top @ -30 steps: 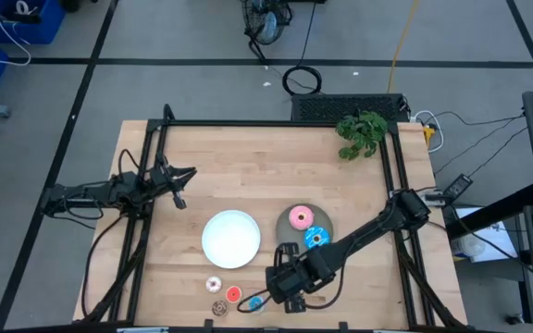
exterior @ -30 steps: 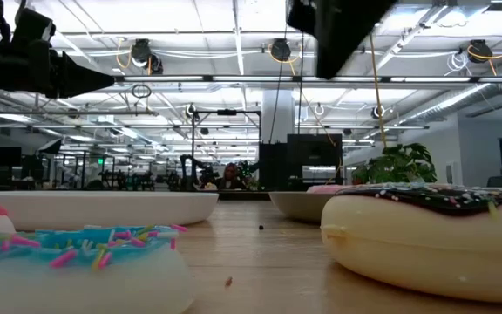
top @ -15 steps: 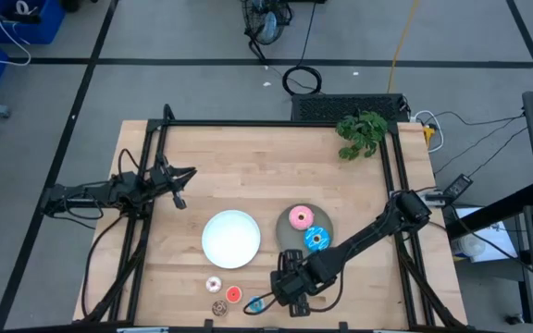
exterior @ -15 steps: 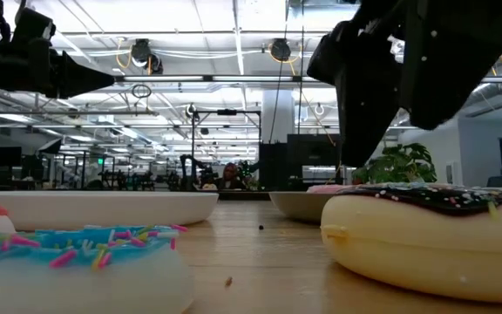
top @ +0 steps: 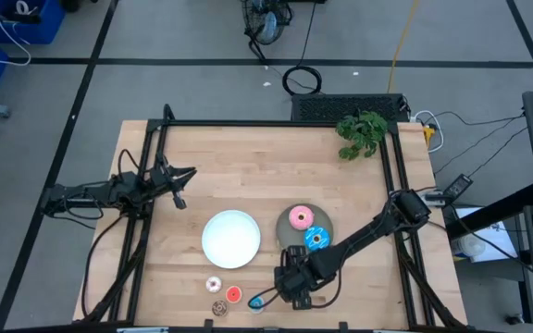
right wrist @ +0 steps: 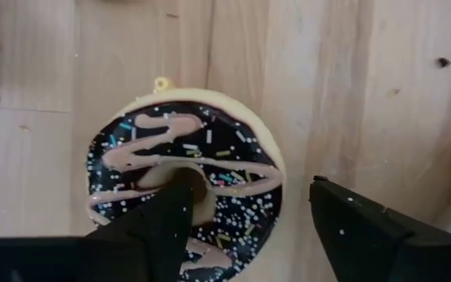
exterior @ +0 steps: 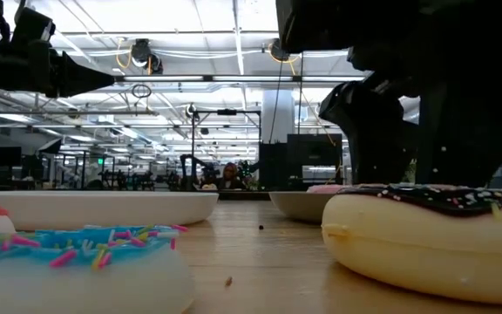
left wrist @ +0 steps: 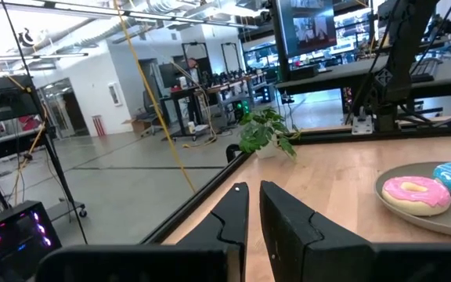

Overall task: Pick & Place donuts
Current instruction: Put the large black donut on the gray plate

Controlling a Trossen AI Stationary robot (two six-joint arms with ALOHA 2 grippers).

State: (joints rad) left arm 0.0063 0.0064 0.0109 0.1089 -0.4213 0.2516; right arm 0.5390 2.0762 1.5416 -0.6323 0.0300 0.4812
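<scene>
Fingers of the right gripper [right wrist: 245, 223] stand spread over the brown streaked donut [right wrist: 185, 190], one tip in its centre hole, the other outside its rim — nothing is gripped yet. This donut lies on the wood just beside the grey plate [top: 287, 225], on the side nearer the table's front edge. Risk: closing off-centre may tip or squirt the ring away — toward the tiny donuts nearby. Left gripper [left wrist: 253, 211] waits well away from that plate, fingers nearly together, holding nothing.
</scene>
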